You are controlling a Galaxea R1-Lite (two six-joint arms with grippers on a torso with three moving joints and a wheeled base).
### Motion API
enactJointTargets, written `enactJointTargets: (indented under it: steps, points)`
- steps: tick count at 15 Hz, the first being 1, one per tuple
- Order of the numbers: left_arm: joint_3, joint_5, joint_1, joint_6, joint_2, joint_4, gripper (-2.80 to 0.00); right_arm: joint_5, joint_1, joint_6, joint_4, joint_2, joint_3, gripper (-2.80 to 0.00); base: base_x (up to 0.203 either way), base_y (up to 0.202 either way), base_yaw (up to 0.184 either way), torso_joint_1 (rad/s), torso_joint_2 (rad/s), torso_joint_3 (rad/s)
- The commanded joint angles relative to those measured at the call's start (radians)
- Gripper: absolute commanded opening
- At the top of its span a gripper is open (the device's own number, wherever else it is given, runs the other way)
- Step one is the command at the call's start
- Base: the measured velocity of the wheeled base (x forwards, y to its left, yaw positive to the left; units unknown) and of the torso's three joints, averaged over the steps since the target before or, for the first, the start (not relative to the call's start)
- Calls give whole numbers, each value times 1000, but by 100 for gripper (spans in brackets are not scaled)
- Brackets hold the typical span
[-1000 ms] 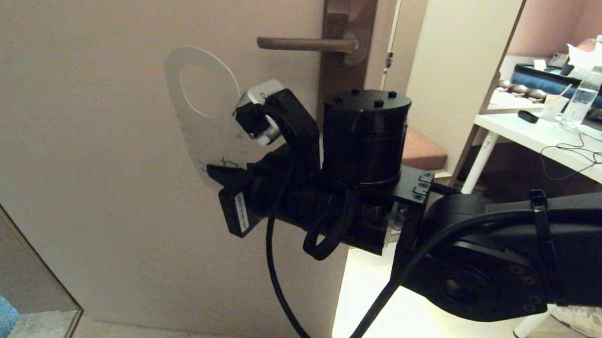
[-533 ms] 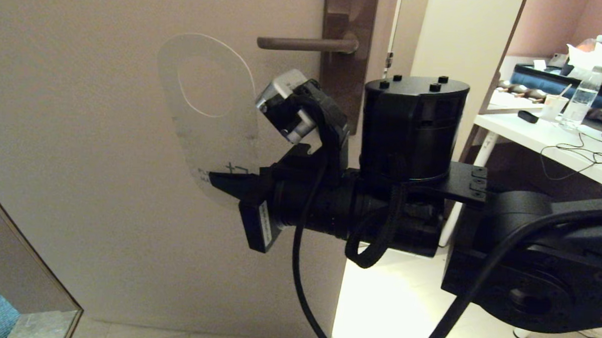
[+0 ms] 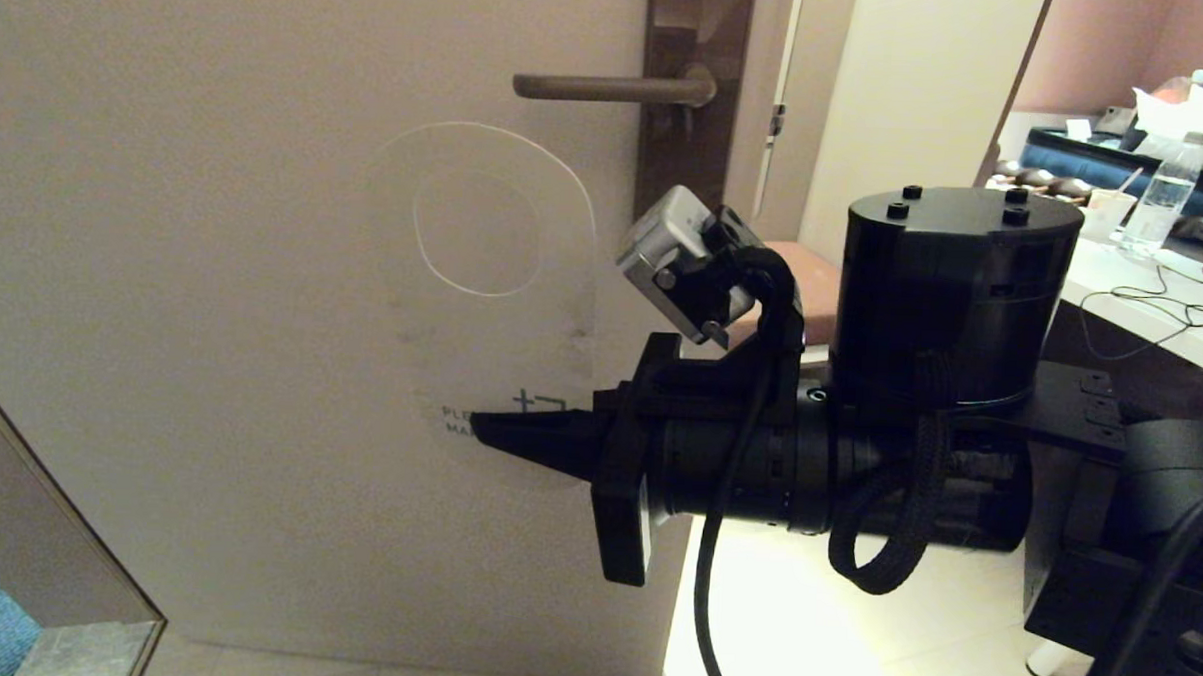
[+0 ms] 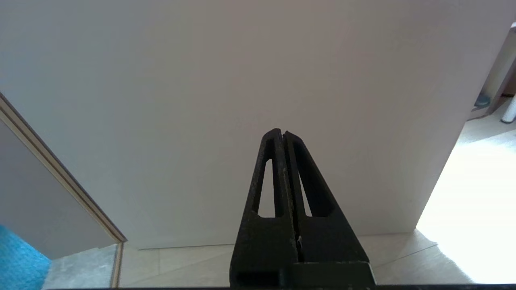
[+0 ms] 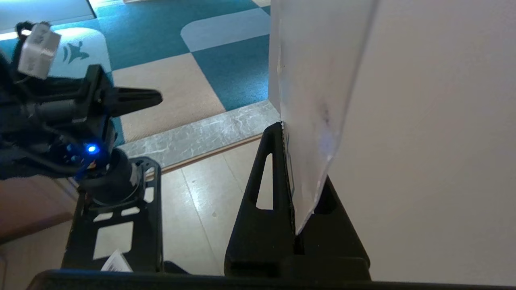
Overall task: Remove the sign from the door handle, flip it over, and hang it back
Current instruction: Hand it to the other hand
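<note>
Below the door handle (image 3: 610, 86), the right pincer (image 3: 488, 432) is clamped on the sign's (image 3: 483, 304) lower edge. Pale face out; lettering partly readable, "PLE…" over "MA…". Sign off the lever, seemingly near the door (image 3: 214, 264). Left pincer (image 4: 282, 135) pressed together, empty, low down.

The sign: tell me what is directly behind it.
Behind the sign, held by the right gripper, is the pale door, also seen through its round hole. The sign's back face is hidden. The door handle sits above, bare.
</note>
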Motion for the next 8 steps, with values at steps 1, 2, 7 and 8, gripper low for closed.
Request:
enactJointTargets:
  steps: [1, 2, 7, 8]
  points:
    - [-1, -2, 0, 2, 1, 3, -280, 4, -1, 0, -4, -14, 13, -280, 0, 0, 0, 0, 0, 0]
    - [-2, -2, 0, 3, 1, 3, -280, 4, -2, 0, -5, -11, 12, -280, 0, 0, 0, 0, 0, 0]
    - [-98, -86, 0, 4, 18, 40, -280, 54, -43, 0, -5, -8, 14, -280, 0, 0, 0, 0, 0, 0]
    - [-125, -121, 0, 3, 41, 57, -280, 82, -58, -2, -5, -9, 16, -280, 0, 0, 0, 0, 0, 0]
